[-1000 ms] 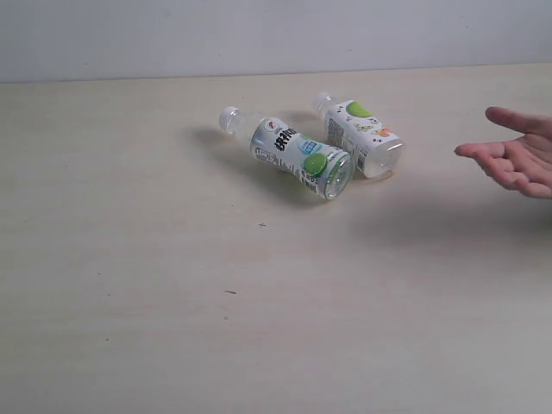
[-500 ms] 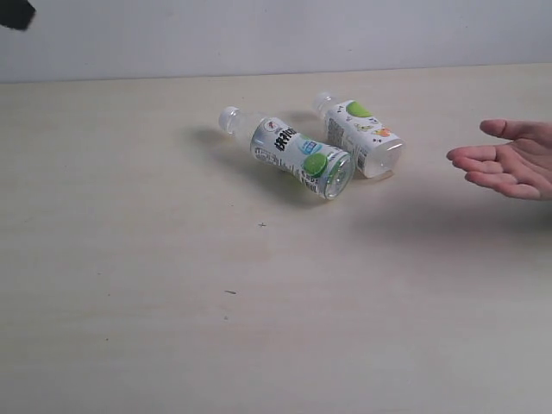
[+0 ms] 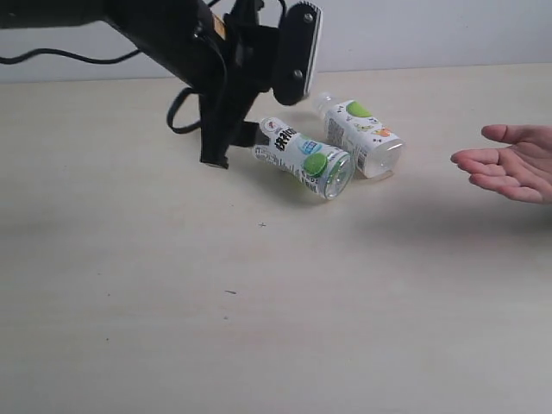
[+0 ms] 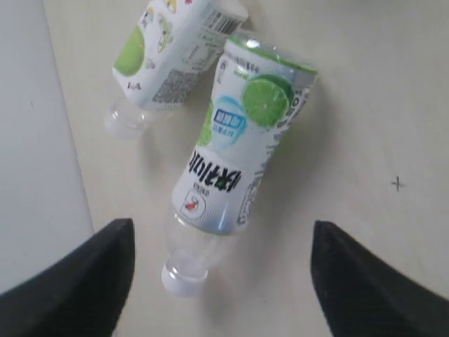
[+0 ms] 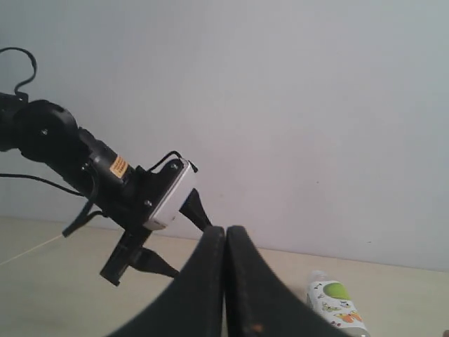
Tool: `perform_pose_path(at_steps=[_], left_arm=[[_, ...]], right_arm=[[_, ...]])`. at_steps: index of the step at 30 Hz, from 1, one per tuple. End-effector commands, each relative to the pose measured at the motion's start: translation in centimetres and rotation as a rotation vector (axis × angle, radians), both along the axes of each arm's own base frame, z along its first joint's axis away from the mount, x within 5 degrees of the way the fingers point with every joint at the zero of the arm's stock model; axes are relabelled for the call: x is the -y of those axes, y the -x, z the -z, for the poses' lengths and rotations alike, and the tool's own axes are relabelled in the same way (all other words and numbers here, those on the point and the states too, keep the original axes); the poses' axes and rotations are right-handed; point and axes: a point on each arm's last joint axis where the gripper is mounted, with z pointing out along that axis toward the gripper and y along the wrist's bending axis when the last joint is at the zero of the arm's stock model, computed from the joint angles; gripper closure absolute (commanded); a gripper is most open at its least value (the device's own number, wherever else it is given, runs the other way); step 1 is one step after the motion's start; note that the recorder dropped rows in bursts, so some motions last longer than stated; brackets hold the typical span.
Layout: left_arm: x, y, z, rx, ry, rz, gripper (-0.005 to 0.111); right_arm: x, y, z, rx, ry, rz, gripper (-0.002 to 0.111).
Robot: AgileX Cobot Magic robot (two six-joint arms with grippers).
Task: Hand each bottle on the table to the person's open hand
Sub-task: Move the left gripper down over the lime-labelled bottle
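**Inspector:** Where did the left hand (image 4: 221, 226) stand at inspection?

**Assessor:** Its black fingers were apart, one on either side of the white cap and neck of the small clear plastic bottle with the lime-green label (image 3: 302, 159). They gripped nothing. That bottle lay on its side on the pale beige worktop (image 3: 259, 336). Its base was close against a second clear plastic bottle with a white-and-green label (image 3: 362, 134); contact between the two could not be confirmed.

**Inspector:** And the right hand (image 5: 225, 235)?

**Assessor:** Fingers pressed together, empty, held above the worktop.

**Inspector:** Receiving point?

**Assessor:** The person's open hand (image 3: 509, 168), bare and palm up, was well apart from both bottles at the far right of the exterior view.

**Inspector:** Hazards noted?

**Assessor:** Three, all matters of judgement.
- **Grip point:** The fingers bracketed the narrow neck end. Closing there would likely catch a smooth, tapering surface with the wider body hanging off it, so the bottle could pivot or slip out during the lift.
- **Rolling:** A round bottle lying flat could roll if one finger met it before the other, and it could push the second bottle away.
- **Carry:** The path to the person's open hand was long, and a weak hold could fail over the worktop short of the palm.
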Motion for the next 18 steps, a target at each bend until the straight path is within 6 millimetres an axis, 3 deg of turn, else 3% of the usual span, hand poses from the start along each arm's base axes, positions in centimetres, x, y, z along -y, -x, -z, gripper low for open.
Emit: perform_pose_path(at_steps=[1,5,18], left_arm=[[1.8,-0.2,1.1,0.064,0.024,0.05,0.025],[2.3,-0.7,2.3,0.078,0.023,0.056,0.019],[3.4,-2.1,6.8,0.11,-0.003,0.082,0.019]], right_arm=[[0.0,0.0,0.1,0.0,-0.003,-0.001,0.108],[0.0,0.0,0.1,0.0,-0.003,-0.001,0.108],[0.0,0.1,0.1,0.0,-0.003,-0.002,0.108]])
